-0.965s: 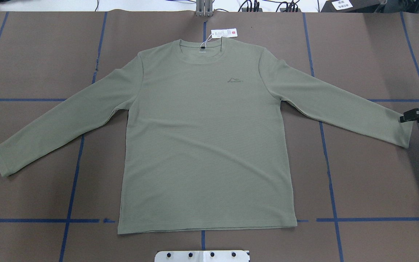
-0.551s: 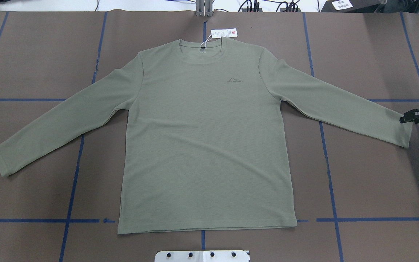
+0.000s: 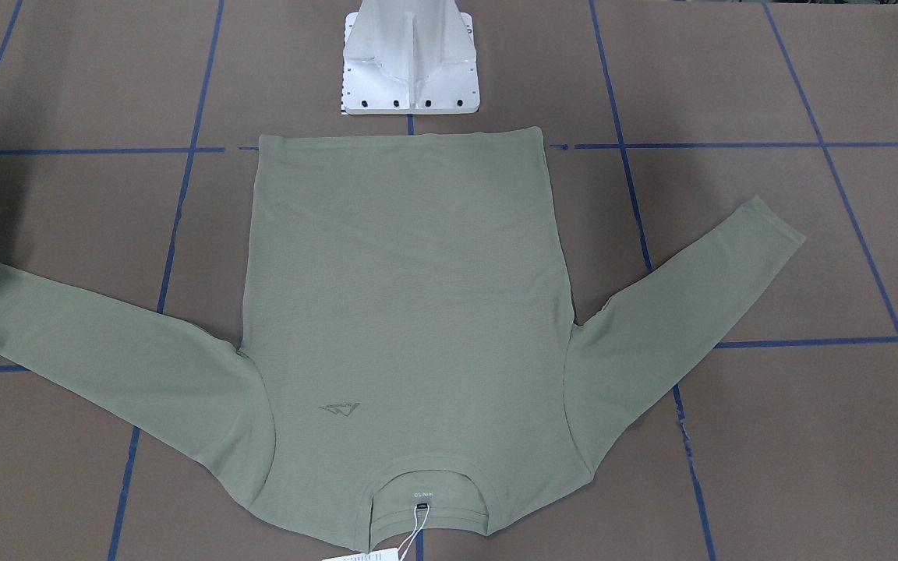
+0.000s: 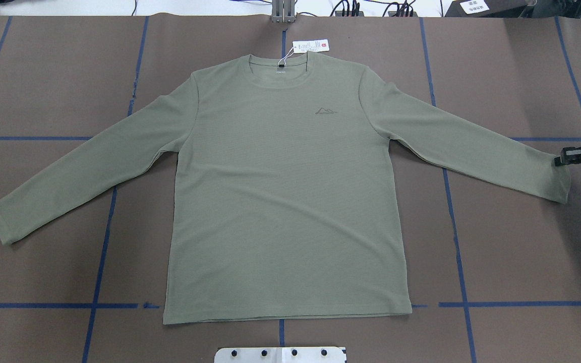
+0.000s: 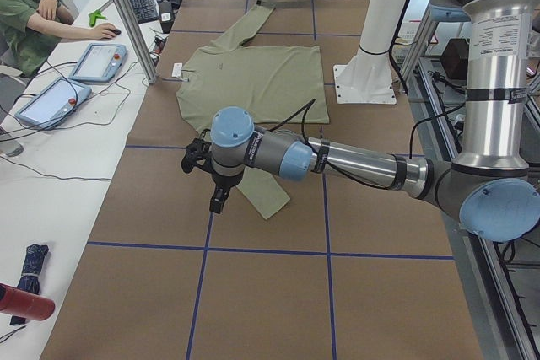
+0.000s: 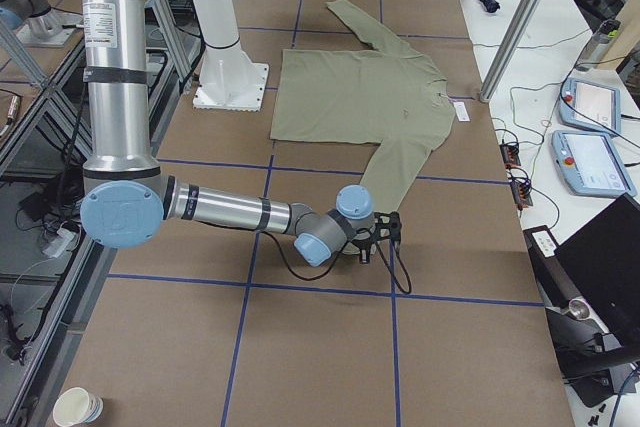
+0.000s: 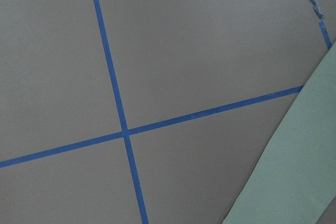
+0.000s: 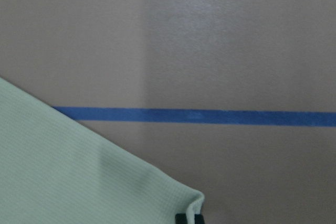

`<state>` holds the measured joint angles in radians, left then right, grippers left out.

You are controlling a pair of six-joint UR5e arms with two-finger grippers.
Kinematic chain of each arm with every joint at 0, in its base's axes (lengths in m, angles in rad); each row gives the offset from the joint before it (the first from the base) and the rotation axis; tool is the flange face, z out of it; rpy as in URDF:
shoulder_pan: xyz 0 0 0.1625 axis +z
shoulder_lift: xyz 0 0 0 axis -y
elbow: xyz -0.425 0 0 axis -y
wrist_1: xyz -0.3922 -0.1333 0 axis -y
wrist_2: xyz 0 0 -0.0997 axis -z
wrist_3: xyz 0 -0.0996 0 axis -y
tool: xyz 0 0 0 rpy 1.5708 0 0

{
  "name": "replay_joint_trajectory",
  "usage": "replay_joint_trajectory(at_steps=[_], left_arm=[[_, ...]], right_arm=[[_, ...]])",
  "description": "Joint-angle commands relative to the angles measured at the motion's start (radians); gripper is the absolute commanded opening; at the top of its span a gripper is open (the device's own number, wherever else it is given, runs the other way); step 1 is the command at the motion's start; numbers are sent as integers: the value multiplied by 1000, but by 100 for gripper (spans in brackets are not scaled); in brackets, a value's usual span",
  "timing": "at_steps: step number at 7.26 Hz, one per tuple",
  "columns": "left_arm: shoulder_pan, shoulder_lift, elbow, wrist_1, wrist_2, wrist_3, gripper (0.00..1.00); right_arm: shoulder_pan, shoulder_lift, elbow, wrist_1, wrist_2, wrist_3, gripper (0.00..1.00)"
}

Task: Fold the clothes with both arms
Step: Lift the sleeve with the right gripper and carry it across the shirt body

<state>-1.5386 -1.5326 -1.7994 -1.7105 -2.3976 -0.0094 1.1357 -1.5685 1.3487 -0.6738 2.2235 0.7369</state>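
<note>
While the green shirt lies flat and face up on the brown bench, its sleeves spread out to either side. Its hem is nearest the white robot base and its collar points away from it. A white paper tag lies on the bench just beyond the collar. The right claw sits at the far corner of the cuff on the robot's right. In the wrist view that corner curls up against a black fingertip, so the claw seems clenched on the shirt, though little of it shows. The left claw hangs over the bench near the other cuff, apart from it. I cannot tell whether it is released or clenched. Blue tape crosses the bench in lines.
</note>
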Motion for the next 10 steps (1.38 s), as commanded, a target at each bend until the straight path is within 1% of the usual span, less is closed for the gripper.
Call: replay_joint_trajectory(at_steps=[1,2,3,4,5,6,7,8,9,10], left_arm=[[0,-1,2,0,0,-1,100],[0,-1,2,0,0,-1,100],[0,-1,2,0,0,-1,100],[0,-1,2,0,0,-1,100],[0,-1,2,0,-2,-1,100],[0,-1,0,0,-2,-1,100],[0,-3,6,-1,-2,-3,100],[0,-3,8,-1,0,-1,100],[0,-3,12,-1,0,-1,100],[0,-3,12,-1,0,-1,100]], right_arm=[[25,5,154,-150,64,6,0],[27,34,299,-366,56,6,0],[25,112,449,-643,35,7,0],[9,266,534,-934,-23,7,0],[-38,429,555,-1137,-106,33,0],[-122,559,532,-1194,-167,184,0],[-181,714,441,-1198,-238,319,0],[-248,878,297,-1196,-304,434,0],[-330,1064,98,-1189,-402,523,0],[-384,1222,-104,-1170,-479,559,0]])
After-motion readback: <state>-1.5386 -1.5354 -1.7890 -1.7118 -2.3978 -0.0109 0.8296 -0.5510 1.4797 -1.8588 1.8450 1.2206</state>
